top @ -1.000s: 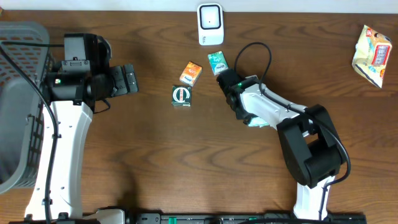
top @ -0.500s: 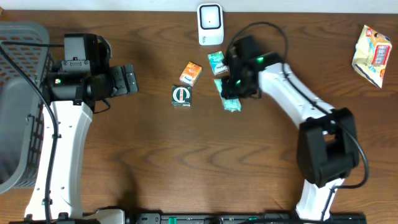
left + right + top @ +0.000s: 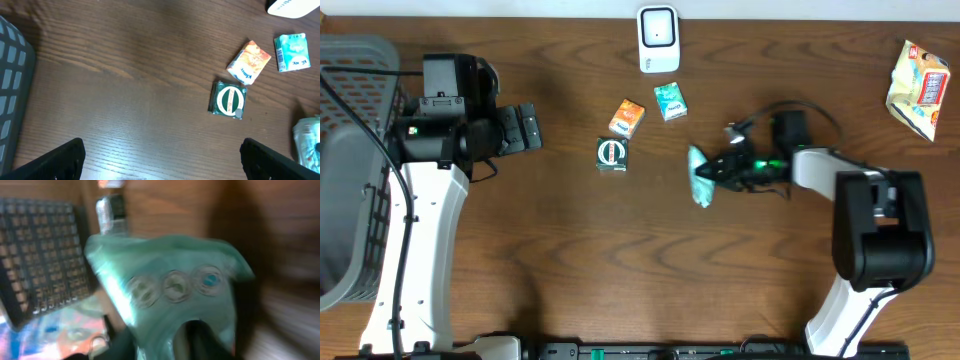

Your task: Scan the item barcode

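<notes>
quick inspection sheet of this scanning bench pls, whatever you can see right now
surface: wooden table, no spills or marks seen
job's things: white scanner at the far edge; teal pouch at the right end effector's tip
clutter: orange packet, small teal packet and dark green box lie apart from each other near the scanner; snack bag far right
end effectors: left end effector open and empty; right end effector closed on the teal pouch
cables: black cable loops above the right wrist, touching no item
surroundings: grey basket at the left edge
</notes>
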